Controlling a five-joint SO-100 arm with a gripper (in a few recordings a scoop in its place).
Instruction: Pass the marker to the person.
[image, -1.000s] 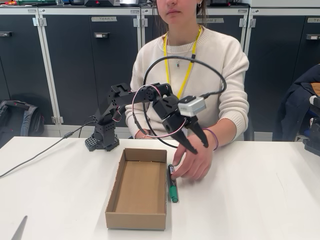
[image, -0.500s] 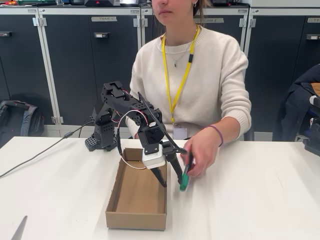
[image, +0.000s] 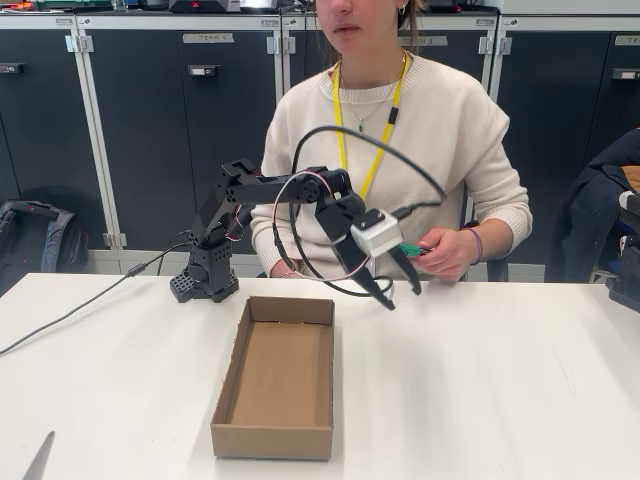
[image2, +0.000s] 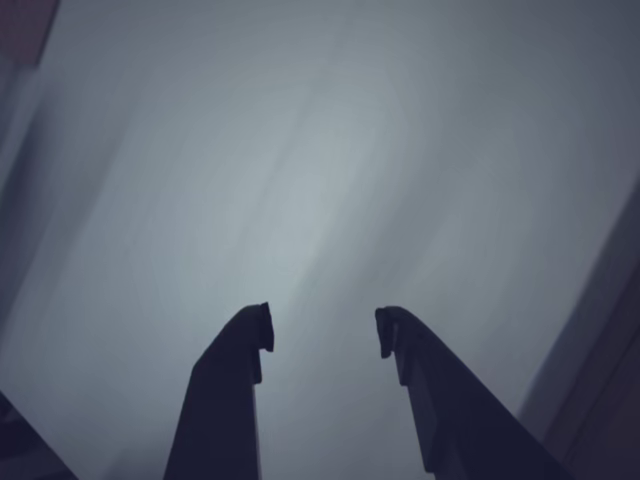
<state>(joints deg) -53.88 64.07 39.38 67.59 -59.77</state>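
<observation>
One arm, one gripper (image: 402, 290), one marker (image: 411, 250), one cardboard box (image: 275, 380), one person (image: 400, 150) seated behind the table (image: 480, 400).

Fixed view: the arm reached out from its base at the back left of the table, gripper raised above the tabletop to the right of the box, fingers pointing down and toward the camera. The two fingers stood apart with nothing between them. The marker was in the person's hand (image: 440, 255), just behind the gripper and above the table's far edge; only a green end and a short bit of dark barrel showed past the gripper's finger, the rest covered by the hand and the arm's white camera block. The box sat open, nothing visible inside. A dark cable ran off the table to the left. A bag (image: 35, 240) stood on the floor at left, a dark jacket (image: 600, 210) at right, cut by the edge.

Wrist view: both fingers (image2: 230, 390) showed as dark shapes with a clear gap between the tips, empty. Behind them a blurred pale grey surface, with a brownish corner at top left and dark areas at the right edge and bottom left.
</observation>
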